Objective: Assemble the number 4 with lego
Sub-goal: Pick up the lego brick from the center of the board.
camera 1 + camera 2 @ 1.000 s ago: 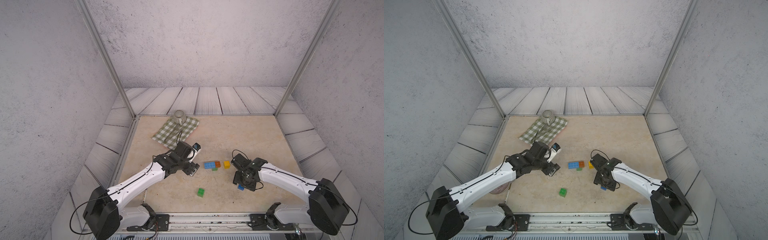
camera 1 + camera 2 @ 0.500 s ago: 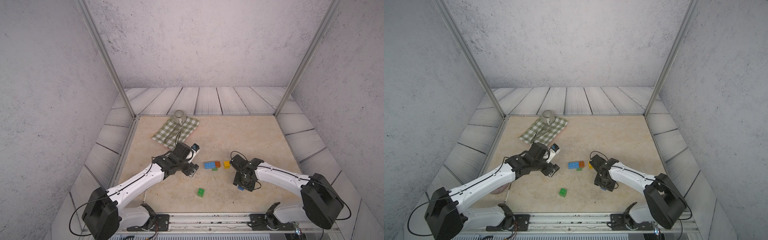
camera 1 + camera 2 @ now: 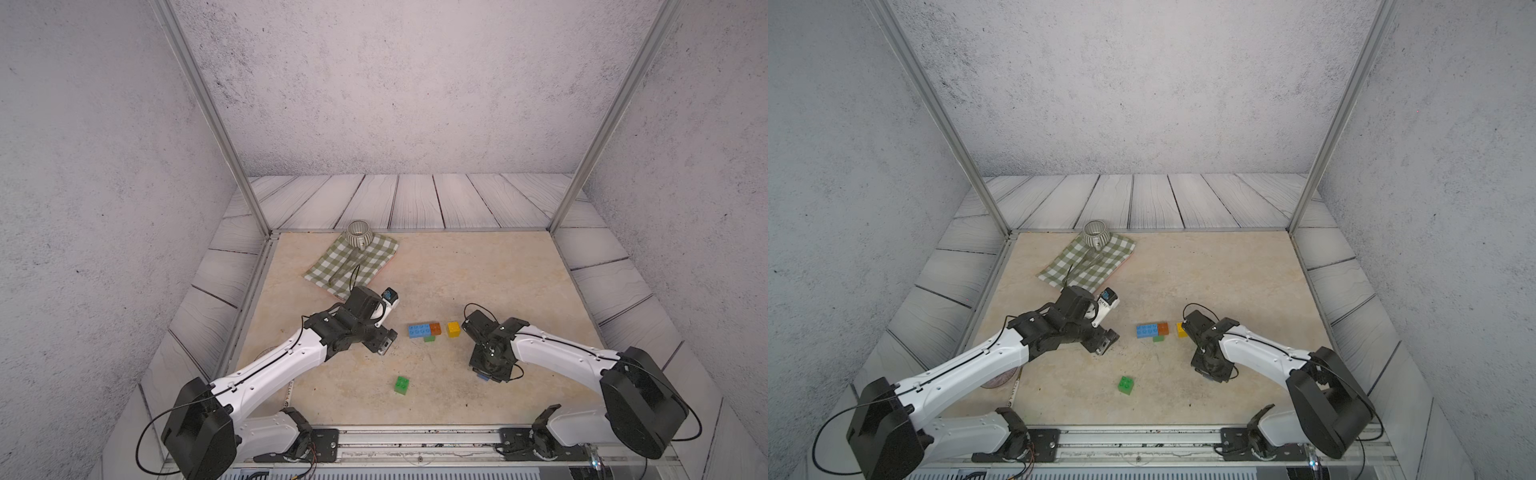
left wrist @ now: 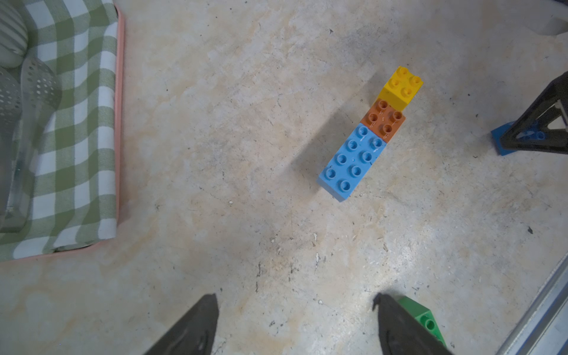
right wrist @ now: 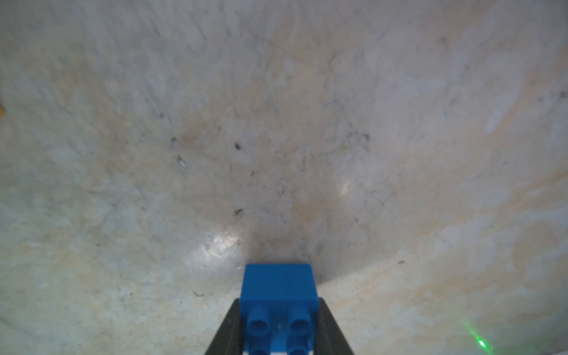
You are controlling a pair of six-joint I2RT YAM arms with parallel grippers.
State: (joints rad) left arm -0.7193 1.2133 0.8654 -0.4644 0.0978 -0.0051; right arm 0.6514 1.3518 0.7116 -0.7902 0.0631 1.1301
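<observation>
Three bricks [image 4: 353, 159] look joined ahead of the spread left jaws; right jaws pinch the dark blue brick [image 5: 278, 285]; yellow brick [image 3: 454, 328] and loose green brick [image 3: 401, 384] lie unjoined.

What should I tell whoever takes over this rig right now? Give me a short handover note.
Left gripper: open, empty, hovers short of the joined bricks.
Right gripper: shut on the dark blue brick; whether it is lifted cannot be told.
Done: light blue brick and orange-brown brick sit in a row, with a green brick peeking from under them.
Left: yellow brick stands apart beside the orange-brown one; the second green brick lies loose, apart from the rest; the dark blue one is not attached. No 4 yet.
</observation>
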